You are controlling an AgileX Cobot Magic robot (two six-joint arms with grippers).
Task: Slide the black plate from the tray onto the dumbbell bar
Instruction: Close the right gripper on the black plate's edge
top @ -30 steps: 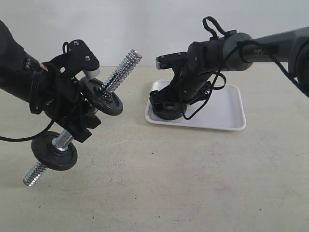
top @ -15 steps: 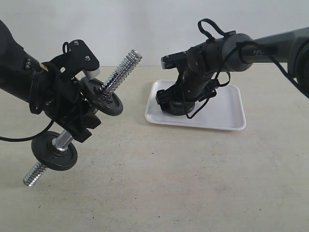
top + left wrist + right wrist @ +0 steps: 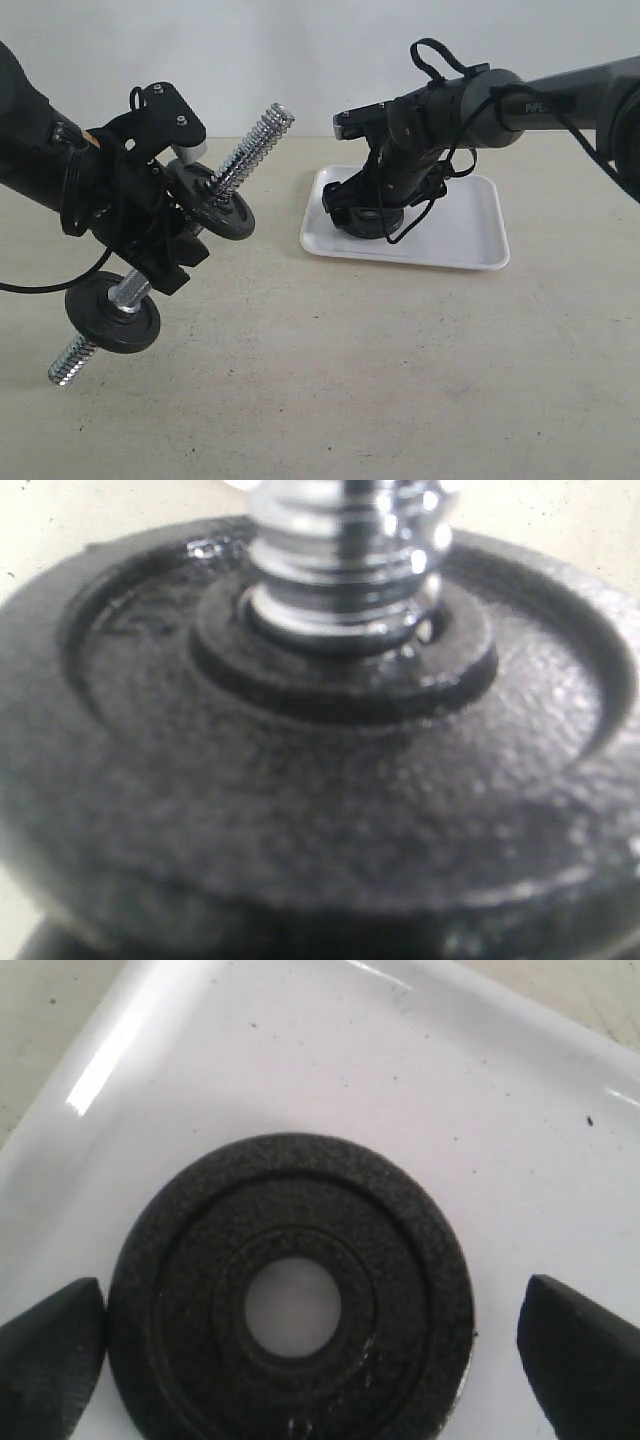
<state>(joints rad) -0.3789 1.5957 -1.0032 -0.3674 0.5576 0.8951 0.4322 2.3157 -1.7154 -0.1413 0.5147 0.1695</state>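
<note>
- Black-tipped right end effector is hanging spread wide, straddling the black plate to take its rim.
- That disc is lying flat in the tray on the desk.
- Left end effector is clamping the dumbbell bar at a tilt, offering its free threaded end.
</note>
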